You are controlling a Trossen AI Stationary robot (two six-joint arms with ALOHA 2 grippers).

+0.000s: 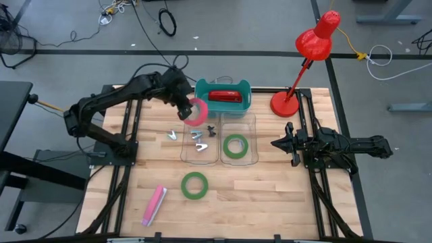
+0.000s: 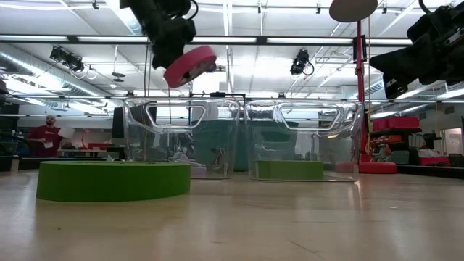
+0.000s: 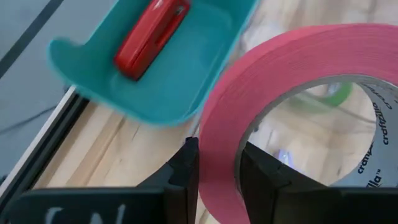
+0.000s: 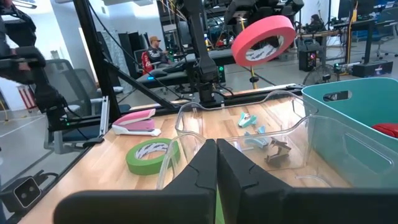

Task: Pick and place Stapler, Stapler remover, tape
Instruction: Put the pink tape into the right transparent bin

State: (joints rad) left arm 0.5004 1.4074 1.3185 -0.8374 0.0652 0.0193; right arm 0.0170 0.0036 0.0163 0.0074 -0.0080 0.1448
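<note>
Tape rolls, three: red-pink roll clamped in left tool; two green. Staplers, two: red, pink. Removers, perhaps four. Right tool together, idle near the red lamp.

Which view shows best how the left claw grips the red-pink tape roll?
The left wrist view: the left claw pinches the red-pink tape roll's band, one finger inside the ring, one outside. The high view shows the roll beside the teal bin. The low and right wrist views show it lifted and tilted, the grip unclear.
</note>
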